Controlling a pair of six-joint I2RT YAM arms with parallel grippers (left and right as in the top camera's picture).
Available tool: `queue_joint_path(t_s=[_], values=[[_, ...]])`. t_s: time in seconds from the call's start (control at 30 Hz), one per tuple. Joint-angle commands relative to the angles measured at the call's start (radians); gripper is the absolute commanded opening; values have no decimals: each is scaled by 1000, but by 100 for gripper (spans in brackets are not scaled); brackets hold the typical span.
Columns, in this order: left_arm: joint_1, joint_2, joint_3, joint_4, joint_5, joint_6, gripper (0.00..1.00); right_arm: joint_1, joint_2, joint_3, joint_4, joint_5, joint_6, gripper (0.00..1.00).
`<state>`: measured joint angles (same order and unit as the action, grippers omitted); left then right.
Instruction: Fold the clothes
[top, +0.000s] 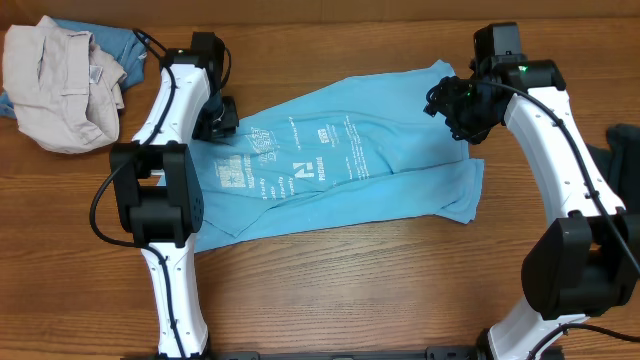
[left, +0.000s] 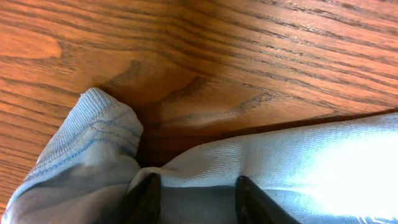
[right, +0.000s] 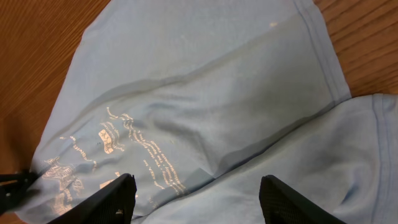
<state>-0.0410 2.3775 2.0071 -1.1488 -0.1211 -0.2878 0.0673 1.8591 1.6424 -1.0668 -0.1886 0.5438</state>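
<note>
The light sky-blue T-shirt (top: 340, 165) with white lettering lies spread out and creased across the middle of the wooden table. My left gripper (top: 216, 120) is down at the shirt's left edge. In the left wrist view its fingers (left: 198, 198) are apart, with shirt fabric (left: 323, 165) lying between them and a stitched hem (left: 93, 143) bunched at the left. My right gripper (top: 456, 106) hovers over the shirt's upper right part. In the right wrist view its fingers (right: 196, 199) are wide open and empty above the printed cloth (right: 205, 99).
A pile of beige clothing (top: 60, 85) on top of a denim-blue garment (top: 115, 45) sits at the back left corner. A dark navy garment (top: 625, 150) lies at the right edge. Bare wood (top: 380, 280) runs along the front.
</note>
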Motion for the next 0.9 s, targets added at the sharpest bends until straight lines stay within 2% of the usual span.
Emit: queue_joint_path(t_s=[0.0, 0.1, 0.13, 0.17, 0.4, 0.67, 0.87], values=[[8, 16, 5, 5, -17, -11, 31, 5, 7, -3, -7, 15, -1, 68], [8, 50, 5, 5, -16, -11, 18, 5, 7, -3, -13, 16, -1, 68], [8, 62, 5, 3, -16, -11, 9, 5, 7, -3, -13, 15, -1, 68], [8, 71, 5, 0, -16, -11, 4, 5, 7, -3, -13, 15, -1, 68], [9, 46, 34, -16, -17, -11, 4, 5, 7, -3, -13, 31, -1, 68], [8, -38, 346, -249, 27, -16, 4, 5, 7, -3, -14, 30, -1, 68], [8, -111, 372, -322, 59, -27, 4, 5, 7, -3, -17, 30, -1, 68]])
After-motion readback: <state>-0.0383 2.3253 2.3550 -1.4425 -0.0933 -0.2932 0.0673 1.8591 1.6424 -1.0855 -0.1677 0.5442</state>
